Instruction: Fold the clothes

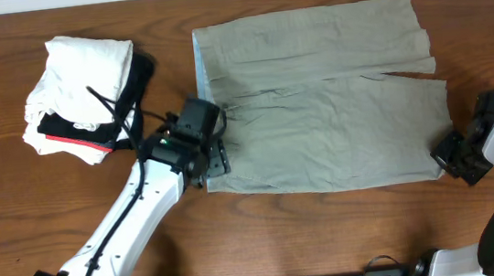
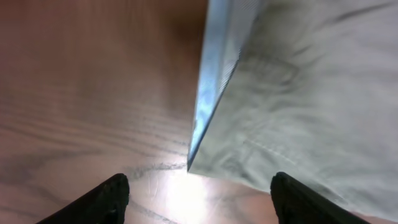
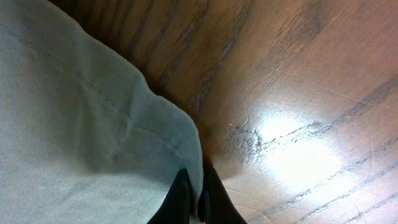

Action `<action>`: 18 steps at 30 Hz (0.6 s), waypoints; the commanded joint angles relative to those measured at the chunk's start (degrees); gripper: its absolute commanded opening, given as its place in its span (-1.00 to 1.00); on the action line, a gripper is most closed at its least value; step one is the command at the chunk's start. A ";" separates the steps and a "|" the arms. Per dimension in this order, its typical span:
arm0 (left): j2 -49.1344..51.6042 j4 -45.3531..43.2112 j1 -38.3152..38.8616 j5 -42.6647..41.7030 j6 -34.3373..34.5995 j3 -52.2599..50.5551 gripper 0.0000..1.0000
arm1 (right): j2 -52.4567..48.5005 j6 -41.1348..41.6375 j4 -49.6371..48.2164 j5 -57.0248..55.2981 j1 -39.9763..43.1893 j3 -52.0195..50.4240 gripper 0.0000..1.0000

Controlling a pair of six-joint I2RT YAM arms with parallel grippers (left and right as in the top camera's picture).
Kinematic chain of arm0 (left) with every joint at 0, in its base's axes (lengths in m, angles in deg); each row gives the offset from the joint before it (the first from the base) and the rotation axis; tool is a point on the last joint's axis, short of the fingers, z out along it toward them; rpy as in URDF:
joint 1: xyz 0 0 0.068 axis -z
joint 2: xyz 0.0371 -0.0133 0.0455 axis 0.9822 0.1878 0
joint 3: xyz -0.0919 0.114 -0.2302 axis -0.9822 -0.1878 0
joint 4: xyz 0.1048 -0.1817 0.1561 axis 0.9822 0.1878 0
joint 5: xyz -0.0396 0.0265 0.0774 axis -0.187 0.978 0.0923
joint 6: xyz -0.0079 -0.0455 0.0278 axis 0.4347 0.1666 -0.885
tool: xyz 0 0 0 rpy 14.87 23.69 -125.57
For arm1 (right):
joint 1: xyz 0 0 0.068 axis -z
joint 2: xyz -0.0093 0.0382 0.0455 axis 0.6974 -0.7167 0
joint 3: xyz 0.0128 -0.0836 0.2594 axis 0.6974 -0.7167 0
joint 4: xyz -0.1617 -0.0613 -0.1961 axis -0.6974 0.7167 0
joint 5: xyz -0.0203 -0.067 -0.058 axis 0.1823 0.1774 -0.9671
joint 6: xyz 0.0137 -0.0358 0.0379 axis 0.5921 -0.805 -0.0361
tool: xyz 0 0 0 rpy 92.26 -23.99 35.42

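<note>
Left jaws released, right jaws clenched on clothes (image 1: 325,93) (white pile (image 1: 84,77) lies apart).

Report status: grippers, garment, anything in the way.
Left gripper jaws open at near-left corner. Right gripper shut on near-right corner. Khaki garment spread flat. Clothes pile to its left, apart.
</note>
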 commanded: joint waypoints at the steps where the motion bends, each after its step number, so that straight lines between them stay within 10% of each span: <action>1: 1.64 -2.38 -0.13 -3.19 0.66 -2.75 0.47 | -2.80 0.37 0.70 0.24 0.11 -2.60 -0.97; 18: 14.47 -7.80 -0.13 -6.75 0.70 -4.70 0.47 | -2.80 0.35 1.29 0.24 0.13 -2.60 -0.97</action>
